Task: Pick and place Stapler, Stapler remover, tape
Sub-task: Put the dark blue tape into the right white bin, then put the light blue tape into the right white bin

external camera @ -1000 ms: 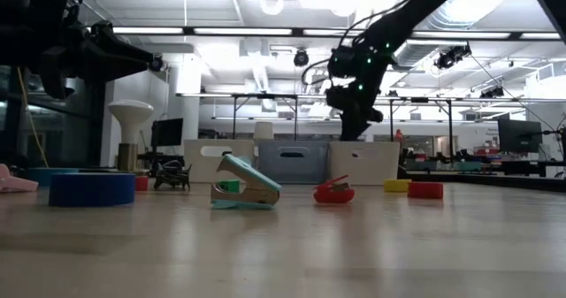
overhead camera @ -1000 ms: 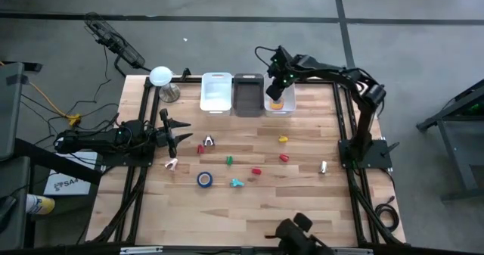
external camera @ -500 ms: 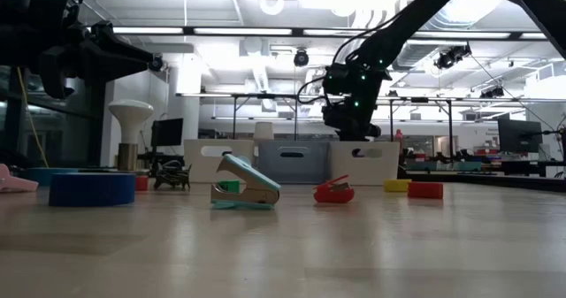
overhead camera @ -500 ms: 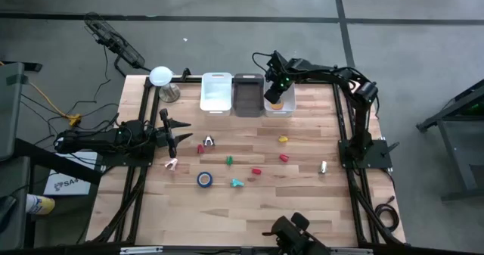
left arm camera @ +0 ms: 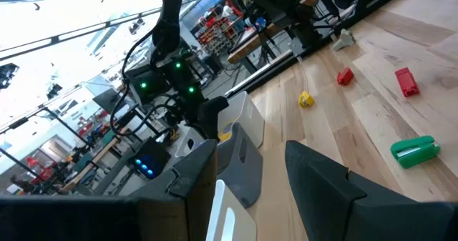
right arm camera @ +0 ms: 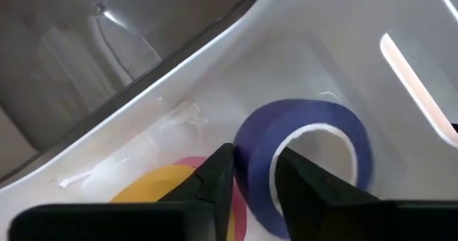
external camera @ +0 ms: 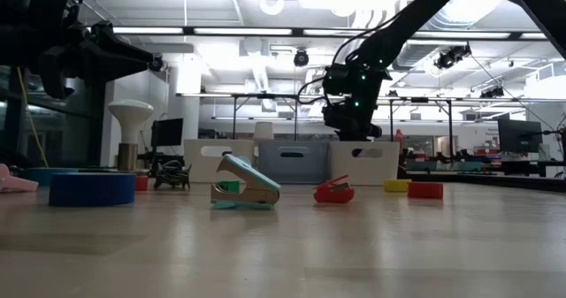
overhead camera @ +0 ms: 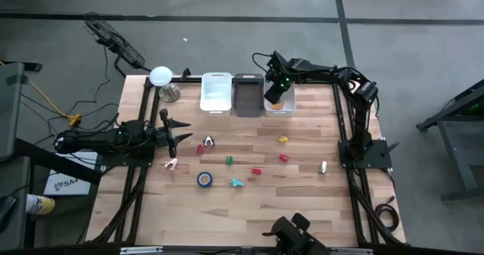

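We judge the placing of a tape roll to be the step in hand; our right gripper [right arm camera: 254,173] hangs inside the white bin [overhead camera: 287,104] at the right end of the row of three bins along the far edge of the table [overhead camera: 302,209], and its fingers straddle the wall of a purplish-blue tape roll [right arm camera: 304,155], one finger outside the ring and one in the hollow; whether they pinch it or stand just clear we cannot tell, since the gap looks about as wide as the tape wall; a yellow tape roll [right arm camera: 157,184] lies in the same bin just beside it; our left gripper [left arm camera: 247,180] waits over the left side of the table with its fingers parted and nothing between them; on the boards another blue tape roll [overhead camera: 204,179] lies near the front, with a teal staple remover [overhead camera: 237,183] just beside it, and small coloured staplers and staple removers are scattered between them and the bins; the next move, as we judge it, calls for the right fingers to spread clear of the roll, the arm to lift straight out without dragging the ring, then a reach for the blue roll on the table.
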